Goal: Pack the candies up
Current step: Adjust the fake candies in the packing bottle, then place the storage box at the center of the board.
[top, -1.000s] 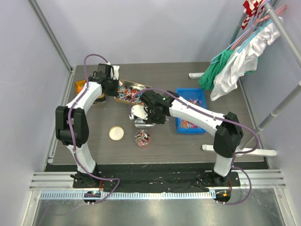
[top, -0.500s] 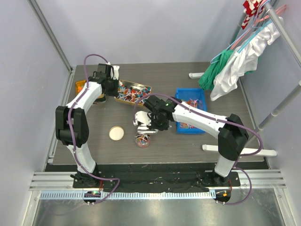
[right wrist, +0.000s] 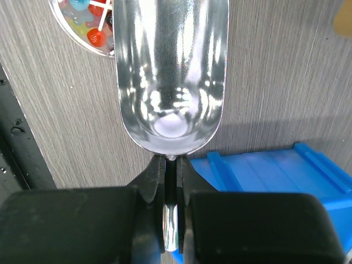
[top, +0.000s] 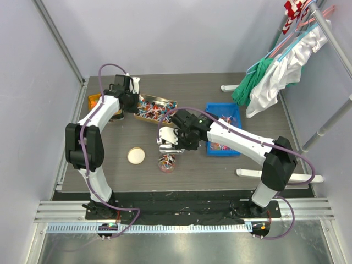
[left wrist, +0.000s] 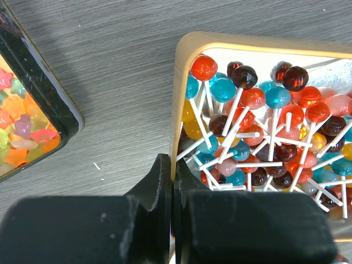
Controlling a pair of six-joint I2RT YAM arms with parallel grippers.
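The candies are lollipops (left wrist: 264,126) with white sticks, heaped in a gold tray (left wrist: 180,99). My left gripper (left wrist: 173,165) is shut on the tray's rim, one finger inside and one outside; from above it sits at the tray's left end (top: 132,103). In my right gripper (right wrist: 171,162), shut on its handle, is an empty metal scoop (right wrist: 170,71). The scoop's front lies beside a clear cup (right wrist: 88,27) that holds a few candies. From above, the scoop (top: 166,137) sits just behind the cup (top: 166,163).
A black-rimmed box of star-shaped gummies (left wrist: 25,132) lies left of the tray. A blue bin (top: 223,129) with wrapped candies stands on the right, under my right wrist. A round lid (top: 136,155) lies left of the cup. A clothes rack (top: 286,60) stands at the back right.
My right arm has shifted a little to the right and towards the near edge, taking the scoop with it. The left arm and the tray have not moved.
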